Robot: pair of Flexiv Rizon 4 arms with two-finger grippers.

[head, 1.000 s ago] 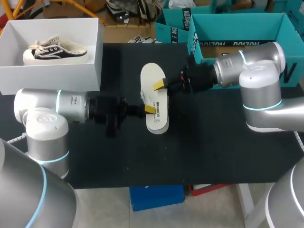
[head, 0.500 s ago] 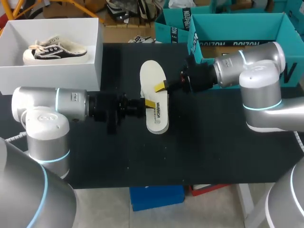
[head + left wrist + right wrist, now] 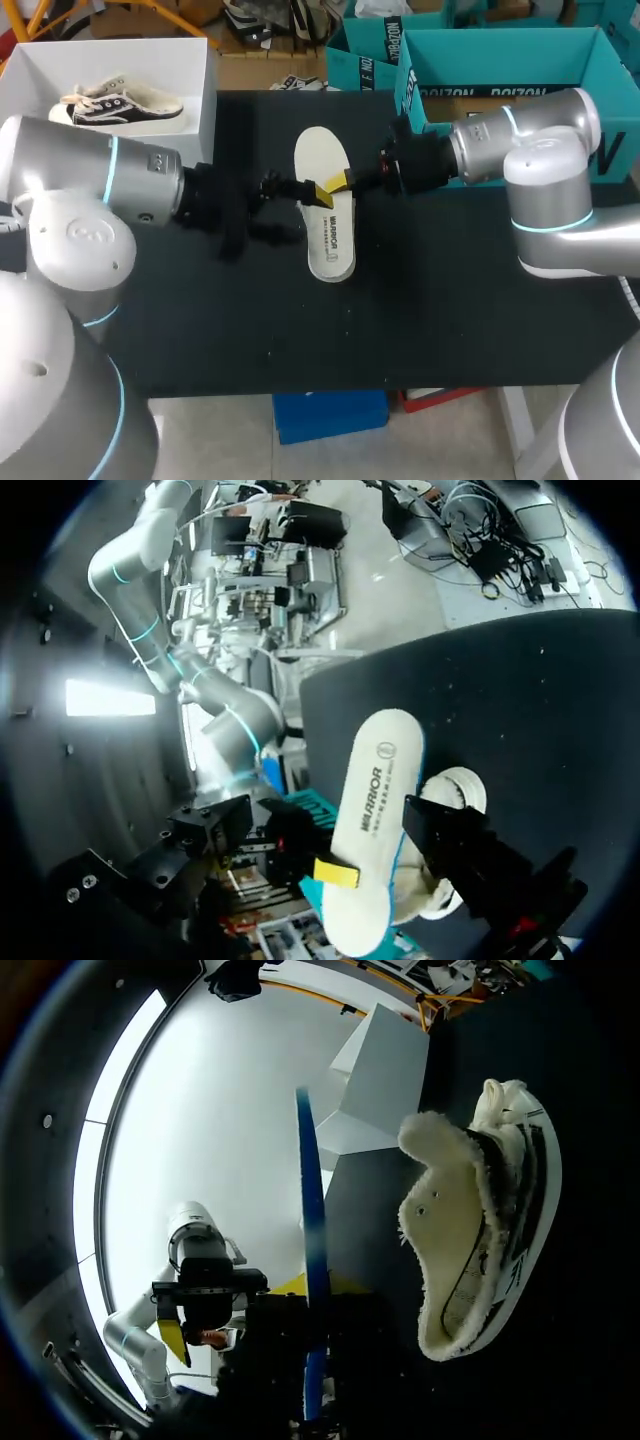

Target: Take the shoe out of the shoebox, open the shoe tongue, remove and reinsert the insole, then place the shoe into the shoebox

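Under raised insole (image 3: 328, 238), shoe (image 3: 470, 1250) mostly hidden from above

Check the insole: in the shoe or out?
Out. In the right wrist view the insole hangs in the right gripper, edge-on, with a clear gap between it and the shoe.

From the head view, my left arm (image 3: 90, 200) blocks the front wall of the shoebox (image 3: 195, 70) at ten o'clock. At the counter's (image 3: 420, 300) centre the insole (image 3: 325, 225) covers the shoe (image 3: 490, 1220) beneath it, which shows only in my wrist views. My right hand's (image 3: 343, 182) lower finger is tucked under the insole. Whether my left hand (image 3: 316, 190) actually grips the insole, I can't tell. In the right wrist view the insole is edge-on, its face unseen.
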